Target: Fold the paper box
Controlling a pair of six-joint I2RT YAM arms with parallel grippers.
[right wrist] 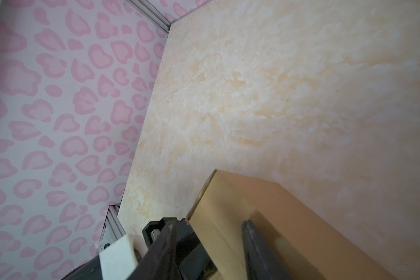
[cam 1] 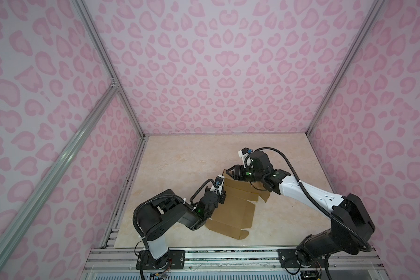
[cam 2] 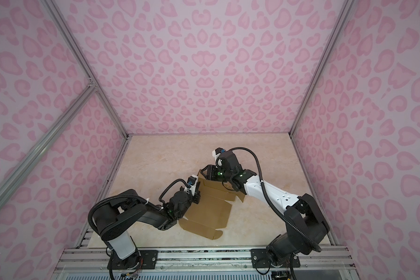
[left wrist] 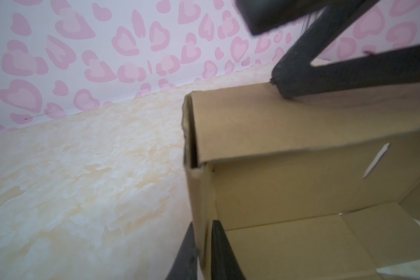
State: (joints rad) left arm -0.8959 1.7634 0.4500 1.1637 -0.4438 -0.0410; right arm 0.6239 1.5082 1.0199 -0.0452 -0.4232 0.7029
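1. The plain brown kraft cardboard paper box [cam 1: 230, 213] lies half-folded on the cream marble-patterned counter [cam 1: 180, 157], between my two arms. Its far wall stands raised, and its near panel with the tabs lies flat.
2. My left gripper [left wrist: 203, 223] straddles the box's left side wall, one finger outside and one inside, both close against the cardboard. I cannot tell whether they pinch it.
3. My right gripper [right wrist: 209, 220] reaches in from the right and is part open over the top edge of the raised far wall, with the doubled cardboard between its fingers.
4. In both top views the two grippers sit near each other at the box's far-left corner.
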